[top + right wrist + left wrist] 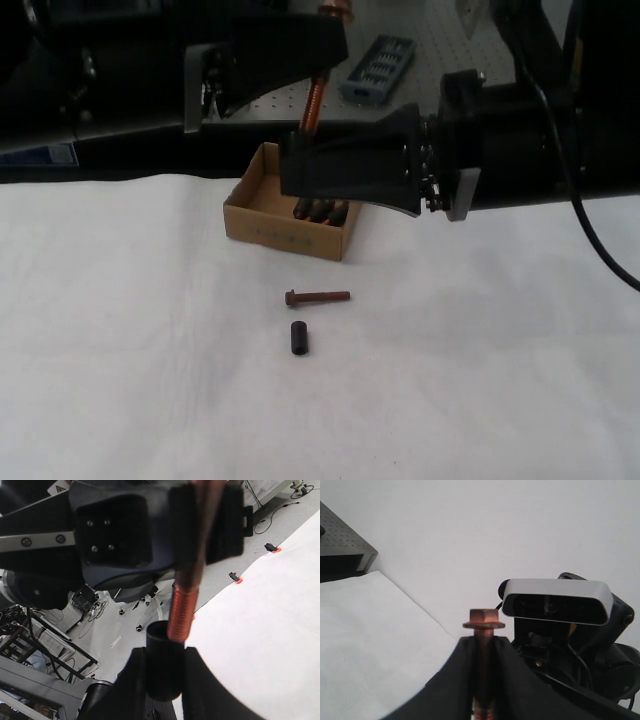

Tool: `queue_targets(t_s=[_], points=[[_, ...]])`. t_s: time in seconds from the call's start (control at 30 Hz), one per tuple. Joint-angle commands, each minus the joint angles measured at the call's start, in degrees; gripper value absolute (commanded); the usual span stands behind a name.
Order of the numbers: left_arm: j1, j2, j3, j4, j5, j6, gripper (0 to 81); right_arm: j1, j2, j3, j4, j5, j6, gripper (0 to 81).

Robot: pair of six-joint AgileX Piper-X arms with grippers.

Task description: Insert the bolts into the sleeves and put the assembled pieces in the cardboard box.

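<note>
Fingers [455, 675] of the left gripper [483, 645] are pinching the held bolt [483, 622] by its shank, just below the flanged hex head. The held bolt is copper-coloured and hangs upright with its thread downward. Fingers [200, 680] of the right gripper [164, 672] are pinching the held sleeve [160, 640], a black tube with its mouth facing up. The threaded tip is at this mouth; whether it has entered cannot be told.

In the high view, both grippers are above the cardboard box [285, 232], the left one at 12 o'clock from the right one. The box contains dark pieces [320, 210]. On the white-covered surface [120, 330], a loose bolt [317, 297] lies at 6 o'clock from the box. A loose sleeve [299, 338] lies just beyond it at 6 o'clock, not touching. A blue tray [378, 68] lies at 1 o'clock from the box.
</note>
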Motion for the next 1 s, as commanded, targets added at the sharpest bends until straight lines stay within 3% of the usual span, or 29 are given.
queue_targets(t_s=[0.0,0.2,0.47,0.97], points=[[-0.43,-0.57,-0.19,0.24,2.28,-0.47,0.7,-0.65,0.0,-0.75,-1.38,1.03,0.0,2.9],[0.11,-0.57,-0.19,0.24,2.28,1.92,0.7,-0.65,0.0,-0.75,1.15,0.06,-0.88,2.9],[4.37,-0.57,-0.19,0.24,2.83,-0.4,0.7,-0.65,0.0,-0.75,3.03,0.57,-2.44,2.9],[2.89,-0.57,-0.19,0.24,2.93,-2.76,0.7,-0.65,0.0,-0.75,3.03,0.57,-2.56,2.9]])
